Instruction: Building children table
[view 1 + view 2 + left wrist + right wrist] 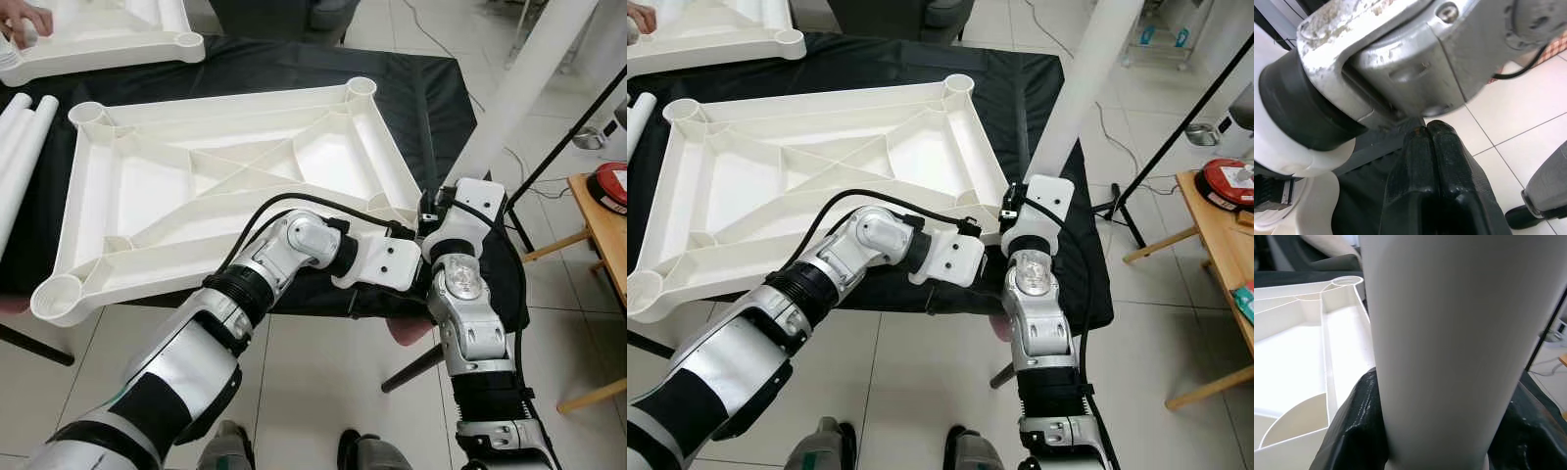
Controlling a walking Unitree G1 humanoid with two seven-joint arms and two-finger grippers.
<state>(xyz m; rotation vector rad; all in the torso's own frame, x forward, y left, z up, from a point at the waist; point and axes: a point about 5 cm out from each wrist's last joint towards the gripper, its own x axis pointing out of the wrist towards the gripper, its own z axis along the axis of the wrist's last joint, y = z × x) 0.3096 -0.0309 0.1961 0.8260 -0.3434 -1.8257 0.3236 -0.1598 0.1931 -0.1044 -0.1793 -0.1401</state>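
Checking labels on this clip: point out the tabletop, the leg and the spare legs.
tabletop [147, 186], left eye view, inner ribbed panel
leg [1087, 69], right eye view, mid shaft
spare legs [18, 147], left eye view, tube side

I'm not making out any readable text, label, brand or number anywhere; nothing here is showing legible writing at all.

Right gripper [438, 208] sits at near right corner of upturned white tabletop [235, 176], clamped on white leg tube [1087, 83] that slants up and away, blocking room above and beyond it. Left gripper [1426, 134], fingers shut, is jammed w/ right forearm [460, 294] directly ahead; black cloth edge [490, 264] just below. Wooden side table [598, 211] stands well out to right gripper's right. Open tiled floor [313, 382] beneath both.
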